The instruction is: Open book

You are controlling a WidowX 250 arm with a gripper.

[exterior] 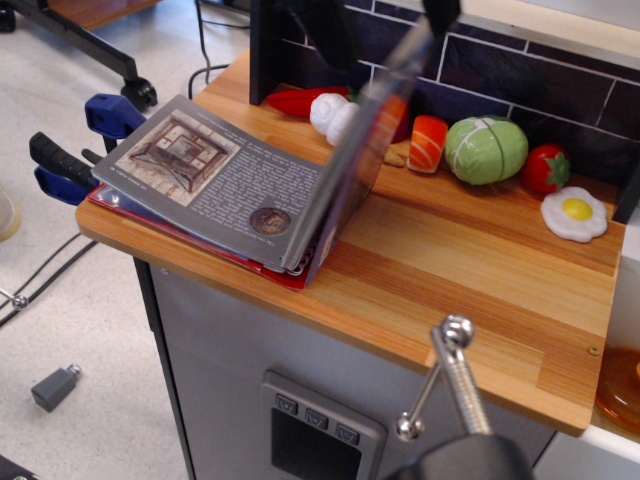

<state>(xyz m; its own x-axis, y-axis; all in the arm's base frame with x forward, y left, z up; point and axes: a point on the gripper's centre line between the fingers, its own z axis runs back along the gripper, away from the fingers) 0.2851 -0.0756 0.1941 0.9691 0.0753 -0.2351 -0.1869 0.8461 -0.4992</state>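
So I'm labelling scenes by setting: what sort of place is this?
Probably a toy kitchen set up in a lab: a wooden counter with a dark tiled backsplash, plastic play food such as a fried egg, and clamps at the edge.

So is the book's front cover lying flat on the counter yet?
No. The cover of the book stands raised and tilted, blurred, above the wooden counter, with illustrated inner pages exposed beside it.

Printed lines visible on the open grey page of the book (232,185), but too small and blurred for reading.
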